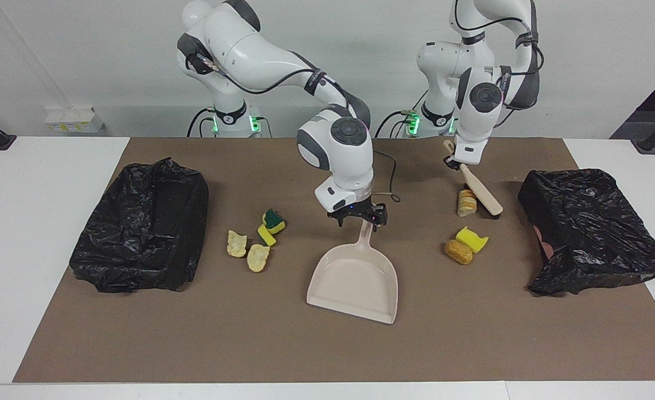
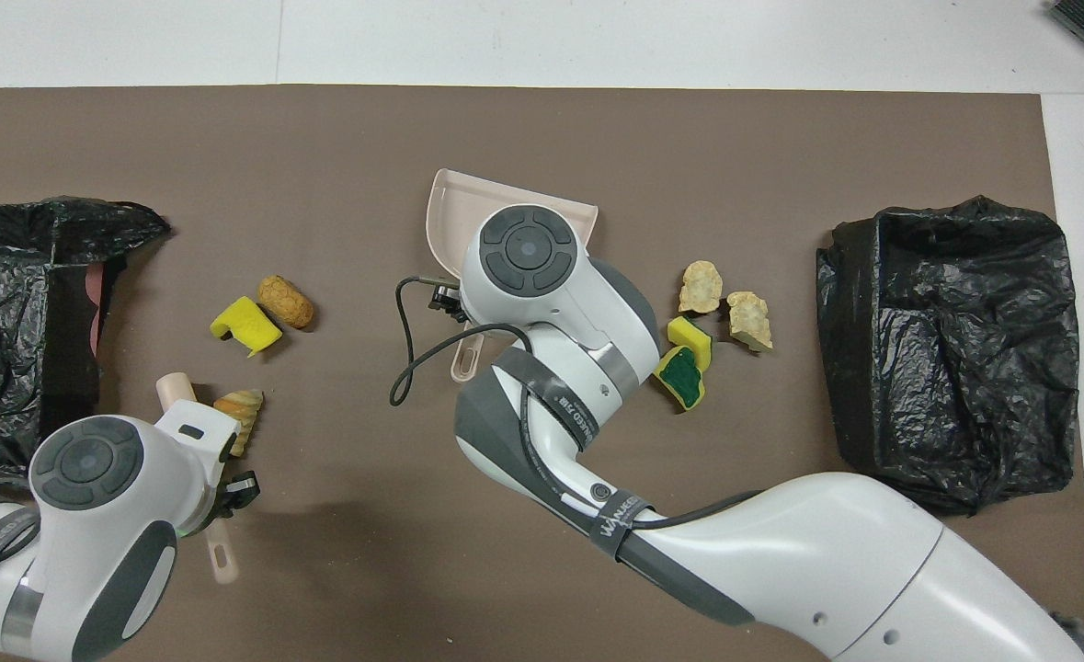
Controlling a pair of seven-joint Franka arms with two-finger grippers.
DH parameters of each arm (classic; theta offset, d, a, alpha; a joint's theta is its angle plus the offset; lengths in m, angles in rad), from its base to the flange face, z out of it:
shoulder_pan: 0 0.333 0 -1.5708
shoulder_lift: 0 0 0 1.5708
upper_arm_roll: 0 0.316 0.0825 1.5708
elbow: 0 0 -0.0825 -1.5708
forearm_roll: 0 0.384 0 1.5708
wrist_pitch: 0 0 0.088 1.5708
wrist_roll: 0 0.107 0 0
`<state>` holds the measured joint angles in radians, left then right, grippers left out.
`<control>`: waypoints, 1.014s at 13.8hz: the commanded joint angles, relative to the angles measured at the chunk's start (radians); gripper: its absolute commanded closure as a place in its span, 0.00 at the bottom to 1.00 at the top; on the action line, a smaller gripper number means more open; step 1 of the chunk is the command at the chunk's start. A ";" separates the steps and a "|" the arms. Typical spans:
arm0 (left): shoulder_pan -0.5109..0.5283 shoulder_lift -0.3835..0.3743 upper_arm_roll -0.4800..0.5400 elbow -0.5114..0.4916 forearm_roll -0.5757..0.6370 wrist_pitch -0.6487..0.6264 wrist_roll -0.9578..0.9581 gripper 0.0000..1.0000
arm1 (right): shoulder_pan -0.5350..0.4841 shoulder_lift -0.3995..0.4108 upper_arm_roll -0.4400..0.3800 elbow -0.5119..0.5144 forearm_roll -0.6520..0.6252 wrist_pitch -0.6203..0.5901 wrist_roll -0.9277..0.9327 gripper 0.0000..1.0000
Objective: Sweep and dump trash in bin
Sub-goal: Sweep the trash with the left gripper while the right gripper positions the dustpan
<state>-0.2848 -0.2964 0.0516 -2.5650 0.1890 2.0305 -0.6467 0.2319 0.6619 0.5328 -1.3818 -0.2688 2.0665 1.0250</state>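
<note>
Right gripper (image 1: 359,218), jaws spread, hovers at the handle of the beige plastic dustpan (image 1: 355,278), positioned to grasp it. Left gripper (image 1: 453,161) pinches the tan brush (image 1: 480,190), bristles beside a striped bread chunk (image 1: 466,202). Remaining trash scraps (image 1: 256,240) lie near the black-lined bin (image 1: 144,228).

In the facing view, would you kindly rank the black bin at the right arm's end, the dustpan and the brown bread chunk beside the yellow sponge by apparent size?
1. Black bin, largest.
2. Dustpan.
3. Brown bread chunk, smallest by far.
</note>
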 commanded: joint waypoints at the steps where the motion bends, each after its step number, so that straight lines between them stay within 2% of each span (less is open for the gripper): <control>1: -0.007 0.020 0.001 0.000 -0.017 0.066 0.170 1.00 | 0.004 0.059 0.032 0.029 -0.068 0.001 0.001 0.00; 5: -0.017 0.040 0.002 0.025 -0.031 0.082 0.297 1.00 | -0.002 0.068 0.042 0.024 -0.104 -0.013 -0.002 0.00; 6: -0.017 0.043 0.002 0.031 -0.031 0.082 0.312 1.00 | 0.000 0.067 0.045 0.024 -0.105 -0.020 -0.002 0.14; 7: -0.017 0.042 0.001 0.029 -0.033 0.079 0.335 1.00 | 0.001 0.065 0.049 0.026 -0.107 -0.035 -0.002 0.34; 8: -0.025 0.042 -0.001 0.029 -0.033 0.070 0.369 1.00 | -0.002 0.061 0.056 0.030 -0.107 -0.061 -0.006 0.42; 9: -0.046 0.037 0.001 0.029 -0.033 0.070 0.401 1.00 | -0.011 0.055 0.071 0.032 -0.107 -0.071 -0.020 0.56; 10: -0.063 0.037 -0.001 0.029 -0.033 0.070 0.413 1.00 | -0.013 0.053 0.078 0.030 -0.107 -0.071 -0.020 0.84; 11: -0.091 0.037 -0.001 0.029 -0.034 0.076 0.412 1.00 | -0.013 0.051 0.079 0.030 -0.104 -0.077 -0.013 1.00; 13: -0.135 0.039 -0.001 0.032 -0.107 0.085 0.401 1.00 | -0.043 0.015 0.079 0.020 -0.092 -0.080 -0.037 1.00; 14: -0.160 0.045 0.001 0.045 -0.134 0.089 0.395 1.00 | -0.087 -0.019 0.105 -0.008 -0.089 -0.095 -0.121 1.00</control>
<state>-0.3984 -0.2719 0.0412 -2.5443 0.1038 2.1077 -0.2568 0.2221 0.6986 0.5927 -1.3573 -0.3513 2.0027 0.9975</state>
